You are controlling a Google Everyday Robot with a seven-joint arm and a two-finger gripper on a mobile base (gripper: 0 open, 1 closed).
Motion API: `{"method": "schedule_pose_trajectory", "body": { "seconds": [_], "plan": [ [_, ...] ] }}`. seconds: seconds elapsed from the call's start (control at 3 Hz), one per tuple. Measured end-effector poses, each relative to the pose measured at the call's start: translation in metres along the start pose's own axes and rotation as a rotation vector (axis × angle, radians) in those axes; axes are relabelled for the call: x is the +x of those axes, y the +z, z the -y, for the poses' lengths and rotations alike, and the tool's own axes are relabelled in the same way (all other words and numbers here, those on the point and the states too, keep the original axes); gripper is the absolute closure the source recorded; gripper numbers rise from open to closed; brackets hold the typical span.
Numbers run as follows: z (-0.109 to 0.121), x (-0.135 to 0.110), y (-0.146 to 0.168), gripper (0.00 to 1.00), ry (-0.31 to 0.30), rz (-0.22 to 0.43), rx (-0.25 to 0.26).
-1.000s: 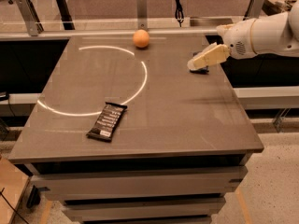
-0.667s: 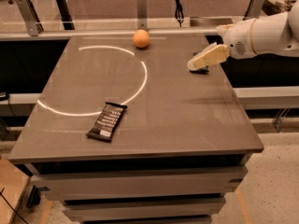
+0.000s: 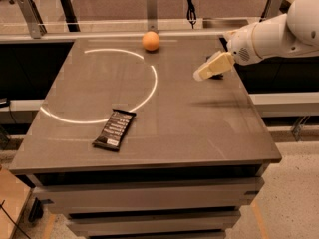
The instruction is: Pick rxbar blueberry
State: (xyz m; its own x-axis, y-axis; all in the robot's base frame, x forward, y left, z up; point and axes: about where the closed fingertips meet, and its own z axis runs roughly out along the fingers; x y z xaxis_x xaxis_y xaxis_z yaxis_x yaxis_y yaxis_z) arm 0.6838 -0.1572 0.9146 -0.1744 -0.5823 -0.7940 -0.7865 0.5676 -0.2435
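The arm (image 3: 279, 31) is smooth glossy white, built of fat rounded segments, with a dotted patch at its wrist; the claw (image 3: 212, 67) is a cream wedge near the far right corner of the worktop (image 3: 199, 128)

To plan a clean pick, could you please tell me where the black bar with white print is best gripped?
I would take the black bar across its narrow width at mid-length, from straight above: it lies flat on the table, so only its long edges offer purchase, and it slants near-left to far-right, so the hand, now above the table's far right, should turn to match.
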Motion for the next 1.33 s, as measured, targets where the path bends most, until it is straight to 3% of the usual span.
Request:
{"method": "schedule_pose_trajectory", "body": {
  "seconds": [0.33,1.33],
  "plan": [
    [0.006,0.008,0.015,0.0,0.015,-0.004,0.016],
    [0.049,0.044,0.044,0.0,0.191,0.128,0.114]
  ]
}}
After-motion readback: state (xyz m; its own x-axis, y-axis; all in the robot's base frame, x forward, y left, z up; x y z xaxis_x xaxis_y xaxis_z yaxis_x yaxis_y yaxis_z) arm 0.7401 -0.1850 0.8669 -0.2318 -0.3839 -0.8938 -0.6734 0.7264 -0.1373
